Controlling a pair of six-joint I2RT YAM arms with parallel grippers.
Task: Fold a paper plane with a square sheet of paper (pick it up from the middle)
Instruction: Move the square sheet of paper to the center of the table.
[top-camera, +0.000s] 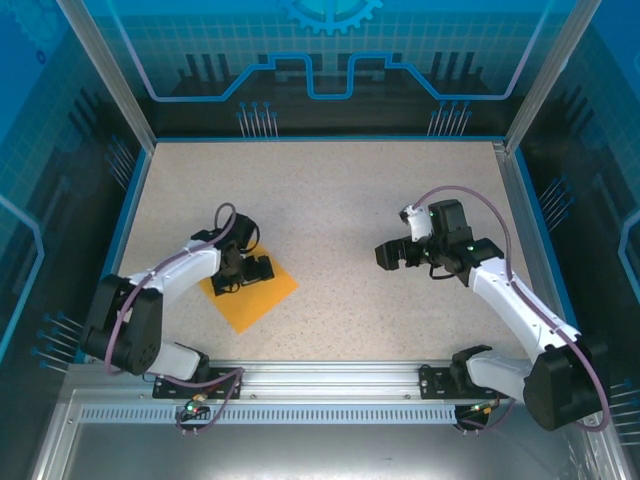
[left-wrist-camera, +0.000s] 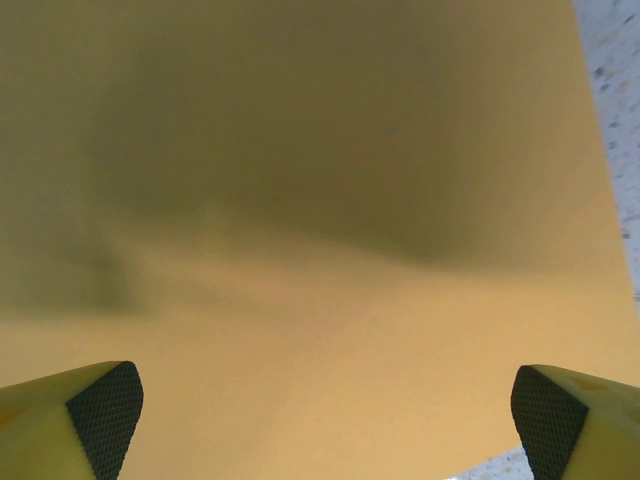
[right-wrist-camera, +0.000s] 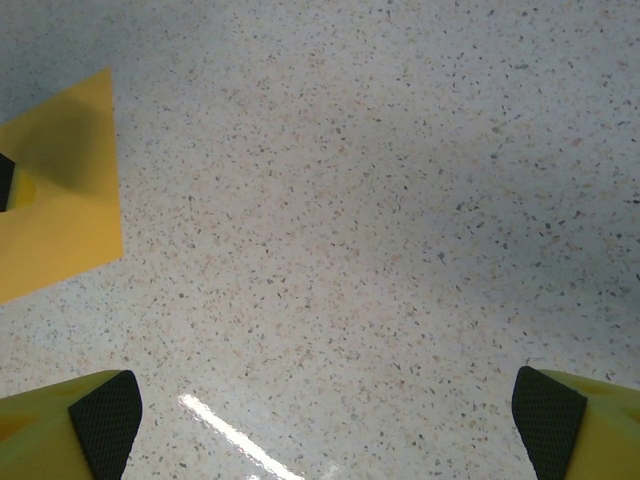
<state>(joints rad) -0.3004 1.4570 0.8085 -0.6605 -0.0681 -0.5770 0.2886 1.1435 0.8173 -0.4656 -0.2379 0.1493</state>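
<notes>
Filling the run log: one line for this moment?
left pincer open over paper | right pincer open over table | paper flat, unfolded

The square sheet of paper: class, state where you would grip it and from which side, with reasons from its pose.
Probably its middle, from straight above. The square sheet of paper lies flat on the table with no raised edge to pinch, and the open left gripper hangs over it, so pinching up a ridge there seems simplest.

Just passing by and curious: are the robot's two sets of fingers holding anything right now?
Left gripper: open, over the square sheet of paper, holding nothing.
Right gripper: open, empty.
</notes>
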